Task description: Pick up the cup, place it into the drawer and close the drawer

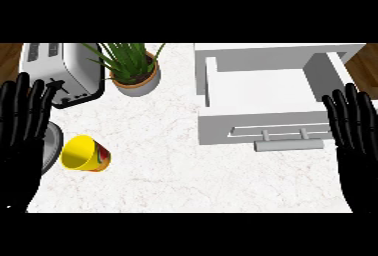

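A yellow cup (84, 153) with a red band stands upright on the white marble counter at the lower left, its mouth facing up. The white drawer (258, 82) stands pulled open at the upper right, nothing inside it, with a grey bar handle (289, 144) on its front. My left hand (22, 117) rests open at the left edge, fingers up, just left of the cup and apart from it. At the right edge my right hand (354, 125) rests open, fingers up, beside the drawer's front corner.
A silver toaster (63, 70) stands at the back left. A potted green plant (134, 70) sits next to it. A grey round plate edge (53, 147) shows behind my left hand. Wooden floor shows at both upper corners.
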Controlling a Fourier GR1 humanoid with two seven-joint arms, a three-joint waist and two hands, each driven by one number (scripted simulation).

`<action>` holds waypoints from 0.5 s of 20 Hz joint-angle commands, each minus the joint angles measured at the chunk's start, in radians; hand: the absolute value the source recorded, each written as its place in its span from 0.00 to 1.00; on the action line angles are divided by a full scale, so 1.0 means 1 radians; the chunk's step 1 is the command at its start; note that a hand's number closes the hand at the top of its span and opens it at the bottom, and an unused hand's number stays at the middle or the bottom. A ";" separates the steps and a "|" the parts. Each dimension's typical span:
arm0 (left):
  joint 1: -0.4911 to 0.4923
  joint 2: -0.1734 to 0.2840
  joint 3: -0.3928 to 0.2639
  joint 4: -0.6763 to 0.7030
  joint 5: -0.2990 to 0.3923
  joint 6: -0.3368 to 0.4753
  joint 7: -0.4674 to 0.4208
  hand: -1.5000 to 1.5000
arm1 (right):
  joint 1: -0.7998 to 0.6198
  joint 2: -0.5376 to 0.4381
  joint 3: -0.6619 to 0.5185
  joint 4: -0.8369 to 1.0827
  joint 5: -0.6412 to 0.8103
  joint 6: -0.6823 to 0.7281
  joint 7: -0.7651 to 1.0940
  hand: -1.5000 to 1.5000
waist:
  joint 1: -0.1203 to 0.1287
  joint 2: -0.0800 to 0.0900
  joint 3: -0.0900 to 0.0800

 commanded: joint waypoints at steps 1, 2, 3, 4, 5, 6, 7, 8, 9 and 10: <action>-0.038 0.048 0.039 0.038 0.093 -0.085 0.017 0.00 | 0.057 0.004 -0.034 -0.006 -0.009 0.007 -0.060 0.00 | 0.035 -0.005 -0.014; 0.005 0.051 0.047 0.067 0.124 -0.127 -0.063 0.00 | -0.015 -0.006 -0.035 -0.007 -0.004 0.002 0.005 0.00 | 0.039 -0.005 -0.015; 0.005 0.123 0.119 -0.023 0.233 -0.189 0.030 0.00 | -0.001 0.012 -0.013 -0.011 0.013 -0.013 -0.002 0.00 | 0.043 -0.006 -0.015; 0.097 0.136 0.128 -0.015 0.272 -0.255 -0.058 0.00 | 0.016 0.009 -0.042 0.020 -0.031 0.013 -0.069 0.00 | 0.048 -0.006 -0.015; 0.013 0.177 0.190 0.031 0.359 -0.287 -0.027 0.00 | -0.023 -0.010 -0.047 -0.002 -0.032 0.012 0.012 0.00 | 0.044 -0.005 -0.015; 0.068 0.195 0.204 0.045 0.403 -0.349 -0.069 0.00 | -0.059 -0.022 -0.083 -0.015 -0.052 0.008 0.021 0.00 | 0.048 -0.006 -0.016; 0.123 0.079 0.152 0.112 0.441 -0.243 0.053 0.00 | 0.020 -0.036 0.013 -0.004 -0.060 0.076 0.085 0.00 | 0.054 -0.004 -0.018; 0.080 0.098 0.182 0.193 0.460 -0.250 0.051 0.00 | -0.022 -0.046 0.002 0.061 -0.062 0.087 0.068 0.00 | 0.050 0.004 -0.017; 0.096 0.117 0.195 0.211 0.490 -0.291 0.041 0.00 | -0.010 -0.053 0.020 -0.010 -0.058 0.085 0.139 0.00 | 0.042 -0.003 -0.017; 0.104 0.143 0.226 0.137 0.552 -0.283 0.113 0.00 | -0.097 -0.066 -0.006 0.043 -0.074 0.087 0.171 0.00 | 0.058 -0.004 -0.015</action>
